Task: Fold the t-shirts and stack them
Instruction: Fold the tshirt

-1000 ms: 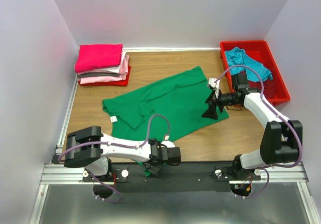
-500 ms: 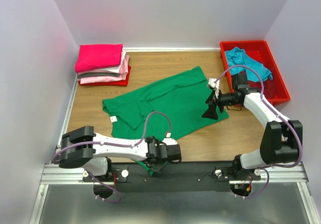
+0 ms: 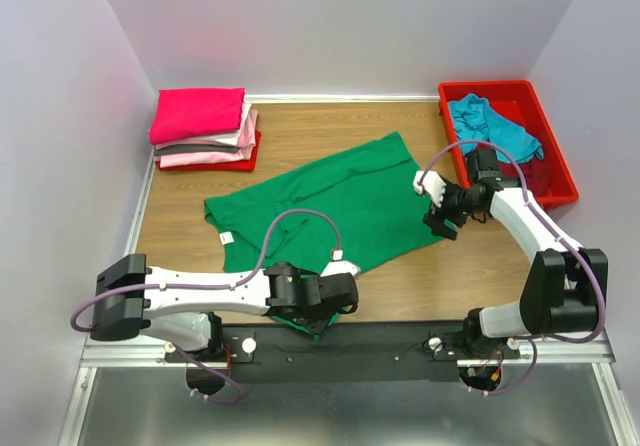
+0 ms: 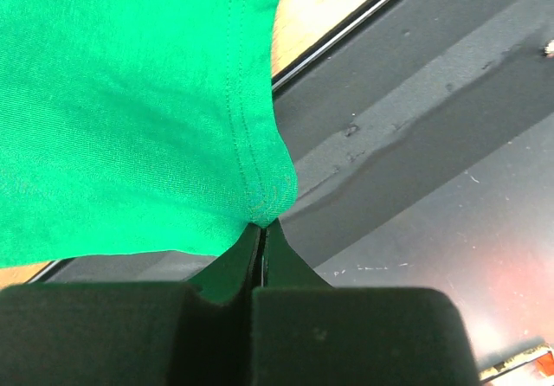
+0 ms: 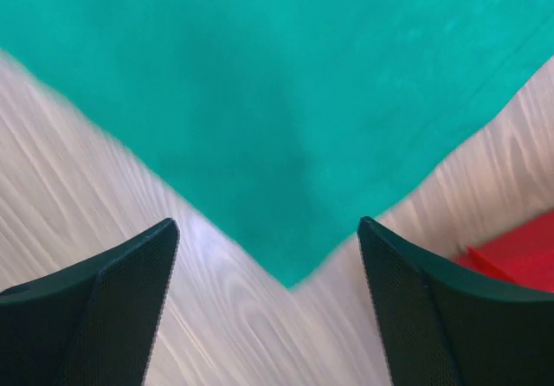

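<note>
Wooden table boxed in by plain pale walls, black rail along the near edge. Folded stack sits at 10 o'clock on the table: hot pink on top, paler pink under it, dark red at the bottom, edges fairly even, so that part looks done. Red bin at 2 o'clock, well apart from the stack, holds a crumpled teal t-shirt, not yet folded. The green t-shirt lies open and mostly flat at table centre, with some creases near its left end and no fold made in it. Its long axis runs diagonally from 8 o'clock to 2 o'clock. A white tag shows at the 8 o'clock end, so I judge the neck points that way and the bottom hem toward 2–3 o'clock. The near edge droops over the table edge at 6 o'clock. The left gripper is there, with its fingers pressed together and pinching a stitched hem corner of the green fabric above the rail; I cannot tell whether it is a sleeve or a body hem. The right gripper is at 3–4 o'clock with its jaws spread wide, one on each side of the shirt's pointed right corner, low over the wood and holding nothing. My read is that the task is about midway: the green fold is just starting, with a grab on the right corner likely next, and the teal shirt comes after that.
</note>
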Action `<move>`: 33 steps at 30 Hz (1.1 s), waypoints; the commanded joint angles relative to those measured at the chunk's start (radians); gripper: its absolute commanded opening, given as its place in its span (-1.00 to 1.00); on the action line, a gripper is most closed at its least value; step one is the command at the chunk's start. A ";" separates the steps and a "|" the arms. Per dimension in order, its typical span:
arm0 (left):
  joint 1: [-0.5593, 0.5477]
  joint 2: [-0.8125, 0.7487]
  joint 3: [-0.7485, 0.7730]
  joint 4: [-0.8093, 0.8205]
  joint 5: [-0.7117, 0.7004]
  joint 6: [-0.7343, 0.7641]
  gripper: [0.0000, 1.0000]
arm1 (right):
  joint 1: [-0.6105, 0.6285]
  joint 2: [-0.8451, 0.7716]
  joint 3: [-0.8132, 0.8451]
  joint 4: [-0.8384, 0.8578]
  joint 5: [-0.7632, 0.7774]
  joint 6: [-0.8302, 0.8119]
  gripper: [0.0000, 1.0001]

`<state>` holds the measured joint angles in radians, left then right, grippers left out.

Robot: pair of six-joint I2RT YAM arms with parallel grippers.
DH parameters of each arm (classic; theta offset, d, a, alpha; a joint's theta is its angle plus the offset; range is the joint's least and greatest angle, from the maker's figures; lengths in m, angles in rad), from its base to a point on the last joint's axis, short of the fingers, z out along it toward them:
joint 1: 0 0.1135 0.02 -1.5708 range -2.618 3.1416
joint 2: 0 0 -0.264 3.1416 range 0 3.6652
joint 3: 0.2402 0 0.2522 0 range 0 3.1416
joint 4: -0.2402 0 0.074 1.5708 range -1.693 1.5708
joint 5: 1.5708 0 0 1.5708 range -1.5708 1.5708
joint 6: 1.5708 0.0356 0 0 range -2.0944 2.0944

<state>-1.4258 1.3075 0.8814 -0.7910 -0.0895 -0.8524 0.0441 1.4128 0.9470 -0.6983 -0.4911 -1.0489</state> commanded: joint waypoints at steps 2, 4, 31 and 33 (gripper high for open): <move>0.007 -0.037 -0.001 0.018 0.013 0.023 -1.00 | -0.036 -0.012 0.004 -0.216 0.108 -0.463 0.58; 0.007 -0.043 -0.010 0.022 0.014 0.021 -1.00 | -0.041 0.024 0.035 -0.288 0.112 -0.618 0.52; 0.014 -0.105 -0.101 0.078 0.053 -0.007 -1.00 | -0.066 0.275 0.019 -0.145 0.175 -0.721 -0.10; 0.021 -0.111 -0.105 0.079 0.051 -0.007 -1.00 | -0.066 0.278 0.012 -0.129 0.171 -0.715 -0.32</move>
<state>-1.4162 1.2255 0.7898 -0.7277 -0.0513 -0.8505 -0.0162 1.6699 0.9901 -0.8978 -0.3401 -1.7782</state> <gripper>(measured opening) 0.009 0.412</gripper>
